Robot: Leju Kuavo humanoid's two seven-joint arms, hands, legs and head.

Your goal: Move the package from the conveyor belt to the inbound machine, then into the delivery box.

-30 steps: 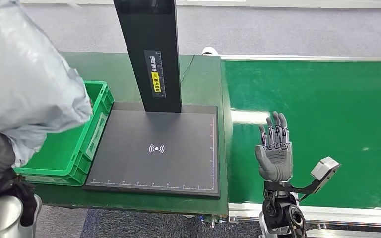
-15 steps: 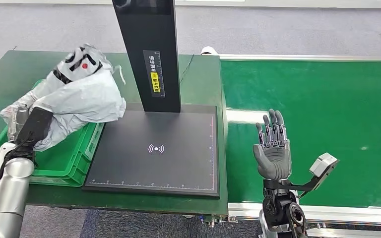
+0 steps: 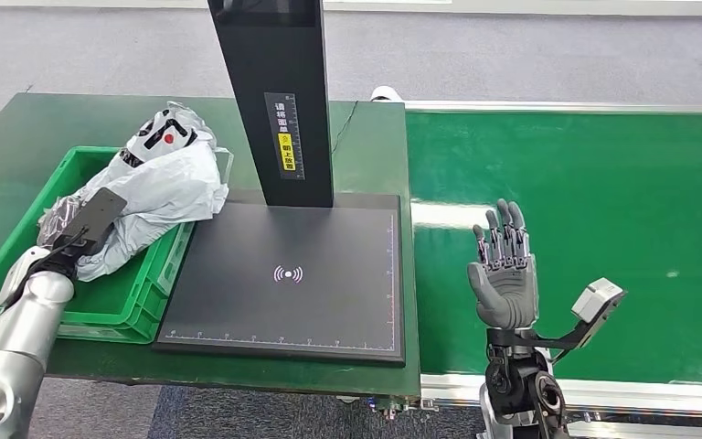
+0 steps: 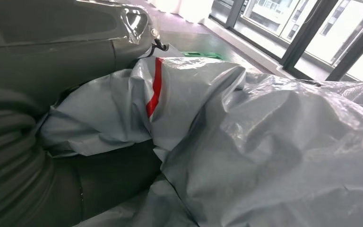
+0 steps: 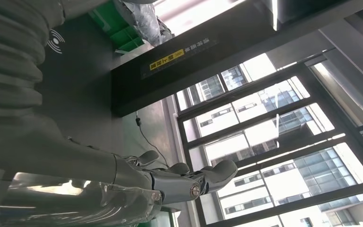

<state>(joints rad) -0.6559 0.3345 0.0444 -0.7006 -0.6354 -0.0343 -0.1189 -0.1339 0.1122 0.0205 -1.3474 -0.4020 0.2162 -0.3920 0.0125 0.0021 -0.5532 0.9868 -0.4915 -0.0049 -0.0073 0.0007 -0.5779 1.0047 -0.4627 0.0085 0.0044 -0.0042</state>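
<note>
The package, a crumpled grey-white plastic mailer with black and red print, lies in the green delivery box at the left, its right end draped over the box's rim. My left hand is at the package's near-left end, mostly hidden behind its wrist camera. In the left wrist view the package is squeezed between the thumb and fingers of my left hand. My right hand stands upright and open over the near left part of the conveyor belt, holding nothing.
The inbound machine's black scan plate lies bare between the box and the belt, with its black post rising at the back. The green table carries both. Grey floor lies beyond.
My left arm has swung down and away, bringing the package from high near the camera into the green box. The right hand has barely moved.
</note>
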